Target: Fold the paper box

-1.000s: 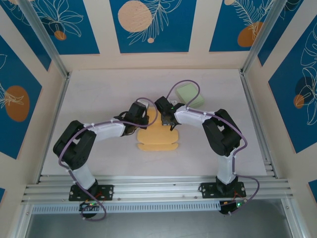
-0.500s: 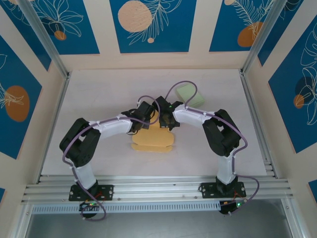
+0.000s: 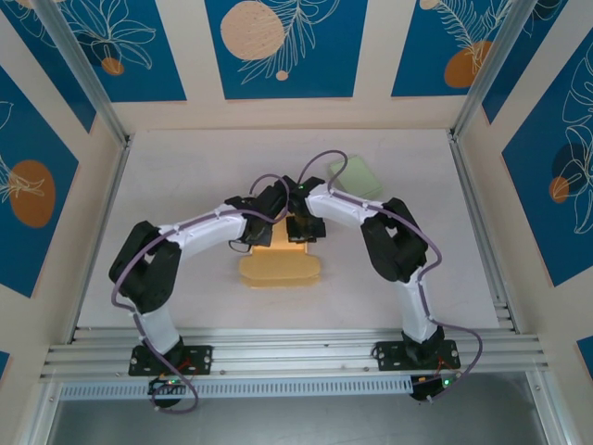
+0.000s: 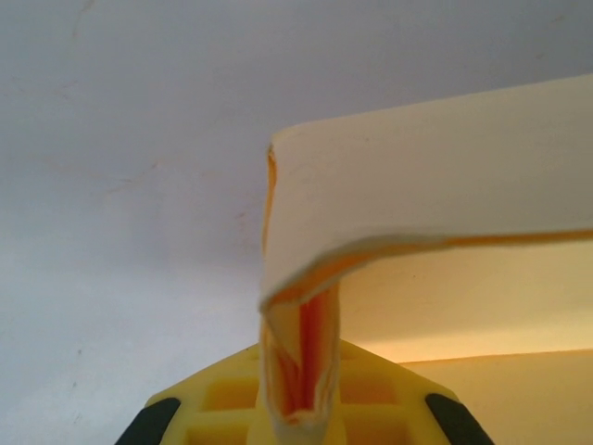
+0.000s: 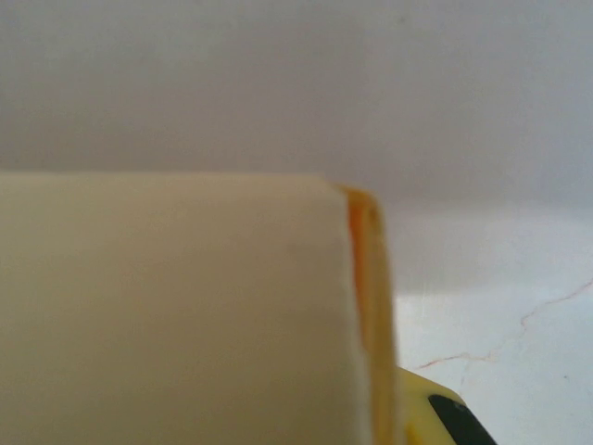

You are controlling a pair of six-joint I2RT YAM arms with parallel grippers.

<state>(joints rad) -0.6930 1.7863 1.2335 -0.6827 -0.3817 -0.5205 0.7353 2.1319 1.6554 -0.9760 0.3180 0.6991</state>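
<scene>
Two sets of fingers and one container, entered by position from the green pad [image 3: 357,174], which lies flat on the white tabletop [image 3: 185,176]. Container: one paper box [image 3: 278,271], resting on the tabletop nearer the arm bases than the green pad and to its left, well apart from it. From above it reads as a low, pale yellow-orange form with rounded near corners; whether anything is in it cannot be told. Close up, its panels are cream outside [image 4: 445,185] with orange showing along the cut edges and inner face, and one flap curls downward. Left fingers [image 3: 264,232] are clenched on that curled flap, at the box edge facing the green pad. Right fingers [image 3: 298,229], just beside them and closer to the green pad, are clenched on a cream panel [image 5: 176,306] of the same edge.
</scene>
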